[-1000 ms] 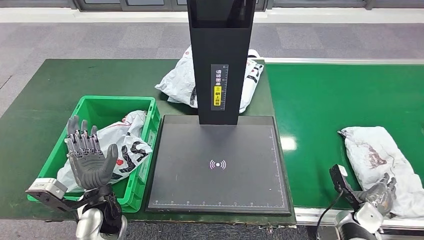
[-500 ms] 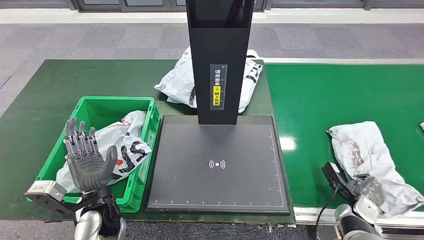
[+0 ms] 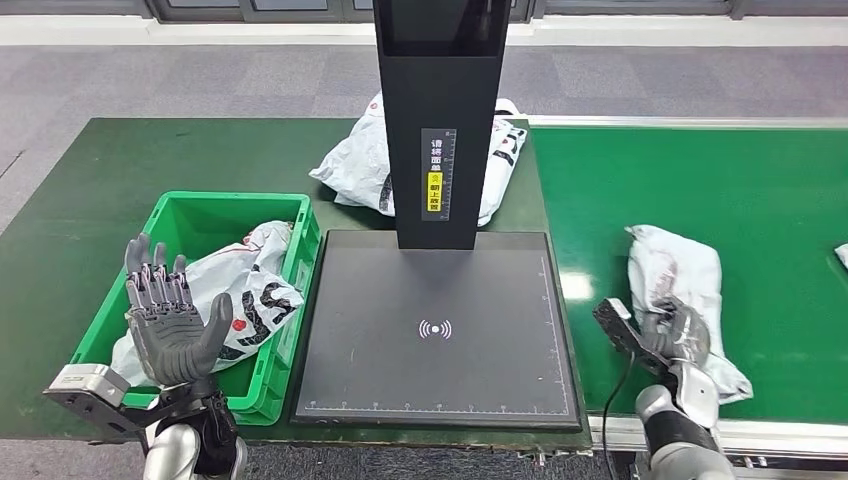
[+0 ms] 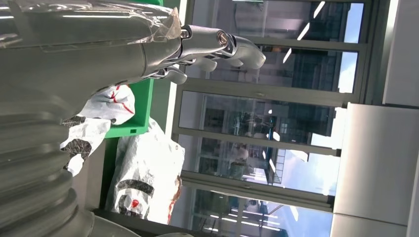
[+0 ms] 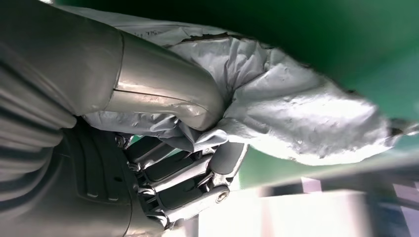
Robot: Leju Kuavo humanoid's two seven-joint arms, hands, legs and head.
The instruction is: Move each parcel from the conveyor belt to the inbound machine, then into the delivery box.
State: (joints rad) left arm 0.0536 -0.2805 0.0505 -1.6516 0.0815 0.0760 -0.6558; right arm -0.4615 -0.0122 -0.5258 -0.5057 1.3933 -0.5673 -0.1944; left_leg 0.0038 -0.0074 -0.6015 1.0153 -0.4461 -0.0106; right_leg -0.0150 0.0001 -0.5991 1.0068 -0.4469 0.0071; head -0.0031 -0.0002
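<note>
The grey parcel (image 3: pixel 676 292) is shifting left along the green conveyor belt (image 3: pixel 700 190) toward the inbound machine's black scan plate (image 3: pixel 436 330), so I am judging the transfer underway. My right hand (image 3: pixel 672 330) is clamping its near end. My left hand (image 3: pixel 170 315) is hovering spread above the green delivery box (image 3: pixel 200 212).
</note>
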